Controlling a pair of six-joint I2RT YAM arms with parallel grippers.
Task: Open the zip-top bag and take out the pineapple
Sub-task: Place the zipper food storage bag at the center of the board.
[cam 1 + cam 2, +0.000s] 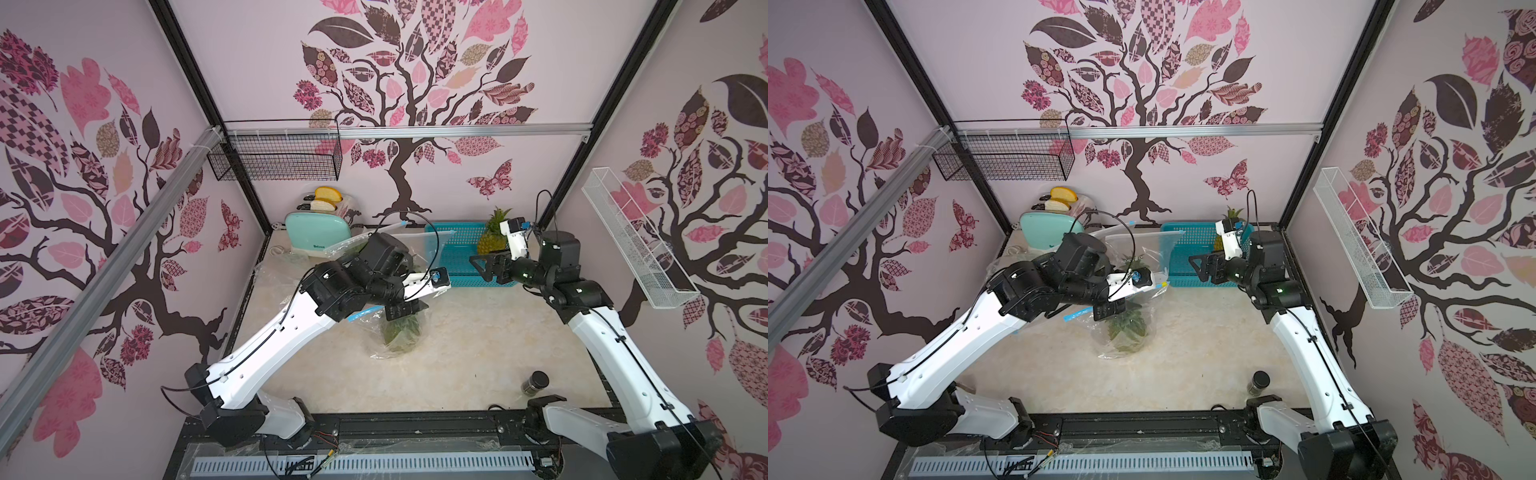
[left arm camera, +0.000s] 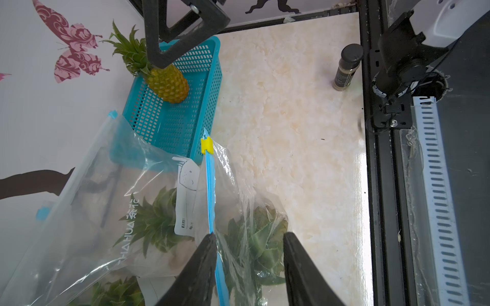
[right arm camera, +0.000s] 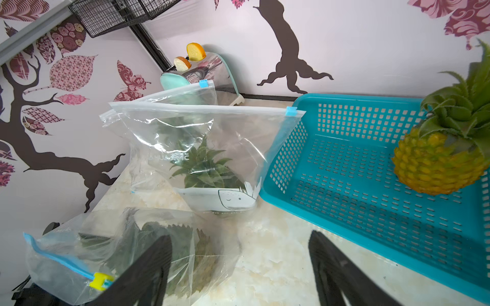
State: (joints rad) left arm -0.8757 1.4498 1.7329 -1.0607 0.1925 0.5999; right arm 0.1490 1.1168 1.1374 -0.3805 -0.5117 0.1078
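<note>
In both top views the left end effector (image 1: 405, 313) (image 1: 1113, 309) hangs right over the bag (image 1: 397, 345), which sits mid-tabletop (image 1: 478, 353). The pineapple (image 1: 401, 332) stands inside it, green crown up. The right end effector (image 1: 478, 266) floats in front of the basket (image 1: 457, 257), jaws wide and nothing between them. Another pineapple (image 1: 488, 241) leans in the basket's far corner. A jar (image 1: 536, 382) stands near the front edge and a toaster (image 1: 316, 235) sits far back.

Over to the left wrist: the fingers (image 2: 209, 251) are apart, not clamped, straddling the bag's top. The blue zip strip (image 2: 210, 190) lies against the inner face of one finger, with the yellow slider (image 2: 206, 145) at its far end. The crown shows through the film between the fingers. Whether the mouth is open, I can't tell.

Right wrist now: fingers (image 3: 156, 254) spread wide and empty above bare tabletop. The bag lies crumpled just beside one finger. A second bag (image 3: 206, 127) stands upright beyond it, touching the basket.
</note>
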